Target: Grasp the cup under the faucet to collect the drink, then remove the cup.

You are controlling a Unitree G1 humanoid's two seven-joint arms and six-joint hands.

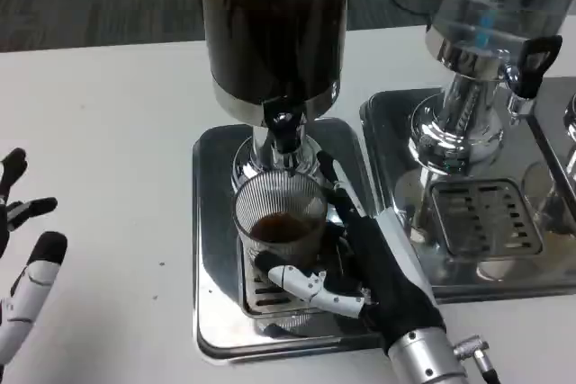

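Progress near the midpoint, by the look of it: clear ribbed glass cup (pixel 279 218) standing at centre frame on the slotted grille of the square steel drip tray (pixel 212 249), directly below the black faucet (pixel 285 129) of the tall dark-filled drink dispenser (pixel 273 24). Some dark liquid already pooled in the bottom of the cup, well short of full. Right robot hand (pixel 360 267) wrapped around the cup from the lower right, thumb across its front, other fingers behind its right side. Left robot hand (pixel 22 249) at the left edge, spread, holding nothing, well apart from the tray above the white counter (pixel 108 132). Left to do, judging from this: finish filling, then lift the cup clear. Second chrome dispenser (pixel 477 60) at upper right. No brand, label or legible writing anywhere.
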